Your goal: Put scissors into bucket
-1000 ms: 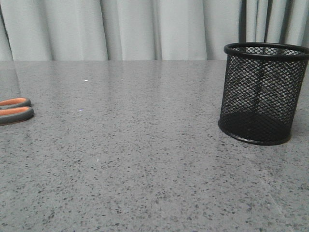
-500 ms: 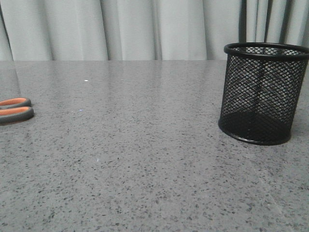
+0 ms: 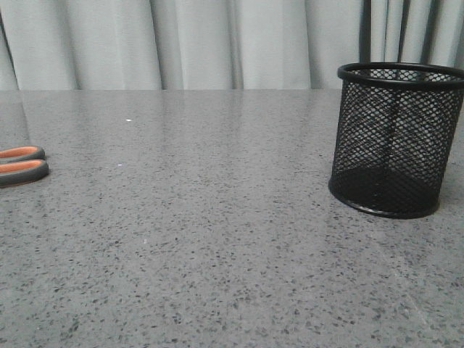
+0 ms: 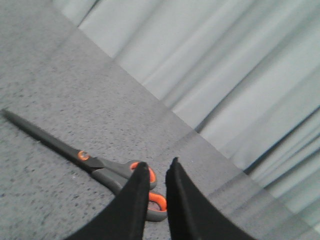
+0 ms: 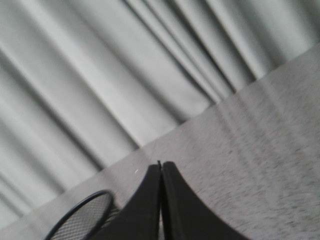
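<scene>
The scissors are lying flat on the table's left side, well apart from the bucket. Rigid, thin and probably slippery, they are best taken near the pivot. The left gripper is hovering slightly parted and empty; the right gripper is pressed closed on nothing.

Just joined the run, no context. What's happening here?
Nothing is held yet. The scissors lie flat on the grey table, at its far left edge in the front view. The left tool is still short of them, fingers slightly apart. The wire-mesh cup stands upright on the right with nothing visible inside. The right tool is shut on nothing, still away from the cup.
</scene>
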`<state>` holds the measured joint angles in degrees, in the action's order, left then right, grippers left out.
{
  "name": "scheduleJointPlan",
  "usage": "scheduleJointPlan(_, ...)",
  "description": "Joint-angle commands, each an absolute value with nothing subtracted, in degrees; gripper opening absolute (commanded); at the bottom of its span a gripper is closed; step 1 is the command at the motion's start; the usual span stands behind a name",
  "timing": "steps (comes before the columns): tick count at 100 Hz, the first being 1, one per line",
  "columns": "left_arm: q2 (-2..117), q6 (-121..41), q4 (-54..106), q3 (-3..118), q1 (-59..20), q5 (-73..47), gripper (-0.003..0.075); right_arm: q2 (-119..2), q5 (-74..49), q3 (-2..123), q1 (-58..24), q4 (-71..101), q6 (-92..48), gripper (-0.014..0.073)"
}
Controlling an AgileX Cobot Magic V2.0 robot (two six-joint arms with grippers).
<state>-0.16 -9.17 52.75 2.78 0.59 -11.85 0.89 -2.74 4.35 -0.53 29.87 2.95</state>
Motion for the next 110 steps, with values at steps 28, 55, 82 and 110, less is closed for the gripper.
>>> scheduleJointPlan(28,19.4,-18.3,40.4,22.1,0.1,-22.5,0.0422,-17.3,-27.6,27.9,-0.2,26.7,0.7,0.0401)
scheduleJointPlan(55,42.4,-24.3,25.9,36.2,-3.2,-26.5,0.0396,-22.4,-34.1,35.4,-1.5,26.9,-2.6,0.0447)
scheduleJointPlan(82,64.3,-29.0,-12.5,54.8,-13.4,-43.7,0.0367,-22.0,-35.2,35.5,-2.9,26.9,-2.7,0.0447)
scheduleJointPlan(110,78.6,-64.3,-4.5,68.2,-14.1,-59.9,0.0365,-22.0,-35.5,35.5,-5.6,25.3,-2.9,0.0447)
